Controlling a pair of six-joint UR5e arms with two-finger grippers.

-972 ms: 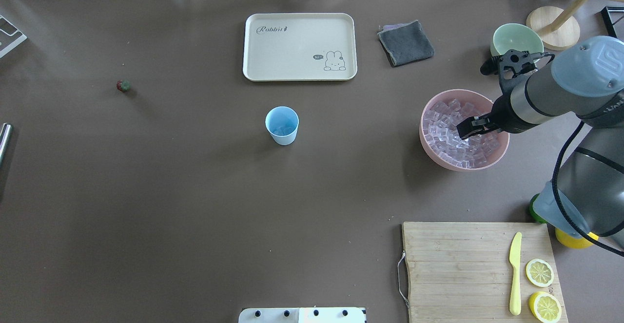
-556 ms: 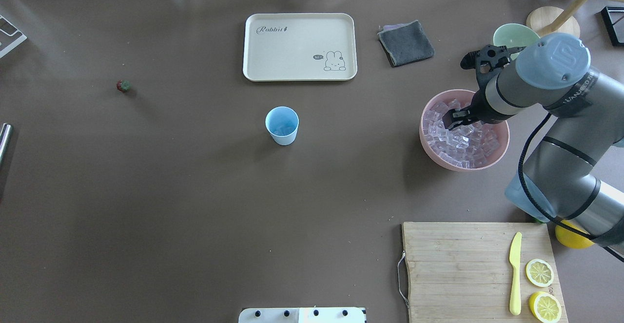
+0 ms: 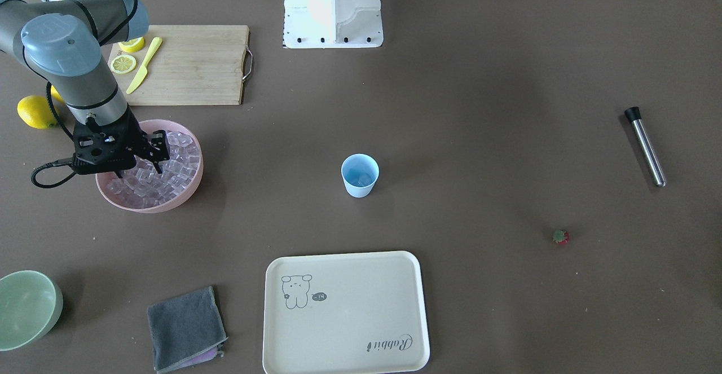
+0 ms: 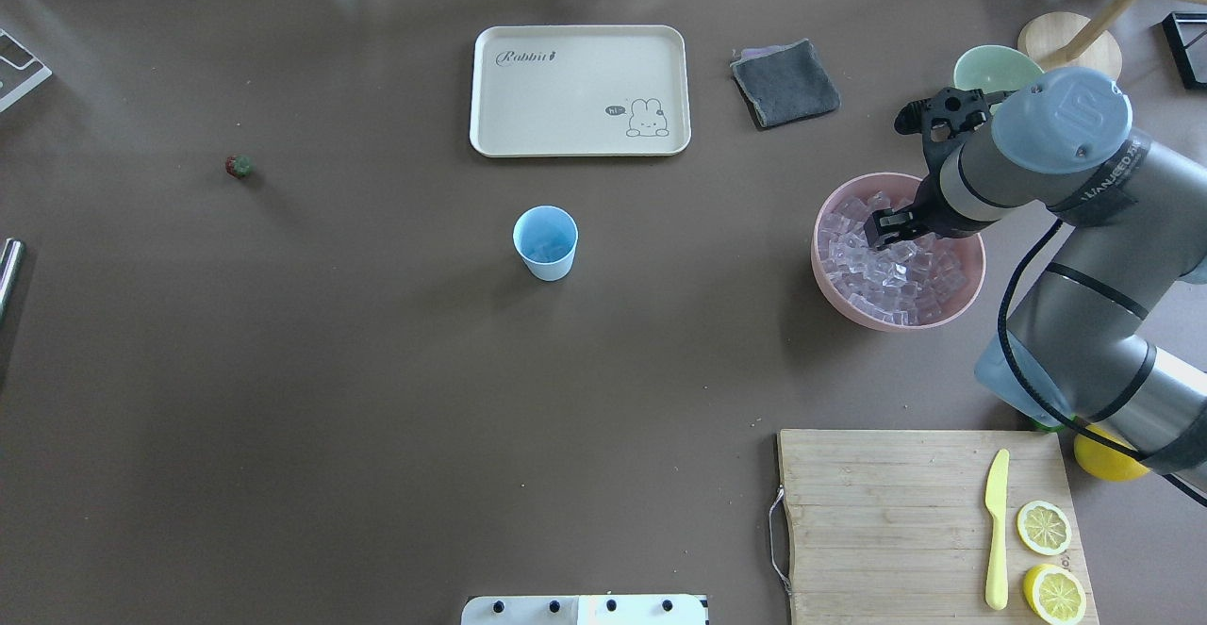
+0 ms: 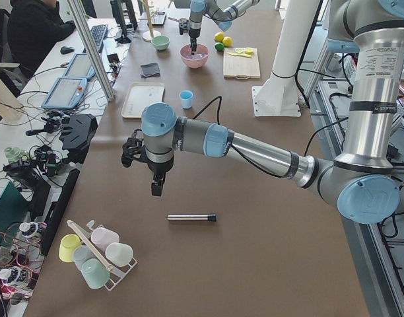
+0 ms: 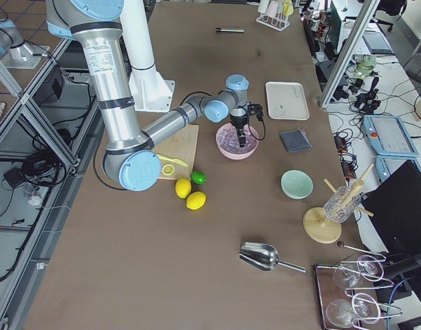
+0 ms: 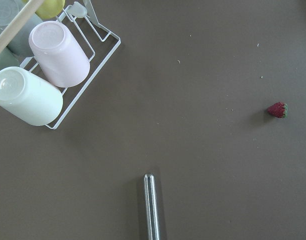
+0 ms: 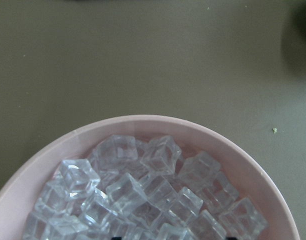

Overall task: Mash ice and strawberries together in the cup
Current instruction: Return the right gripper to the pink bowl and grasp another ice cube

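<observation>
Because the right gripper (image 4: 884, 229) stands tip-down in the wide pink plastic bowl (image 4: 834, 304), jaws spread apart among the small clear glassy ice cubes (image 4: 882, 281) heaped around them, a good grab probably means centring one cube squarely in that gap and closing gently, as slick faces could squirt free. The small light-blue tapered plastic cup (image 4: 545, 243) waits well off to the gripper's left, the tiny red strawberry (image 4: 239, 167) farther beyond it.
</observation>
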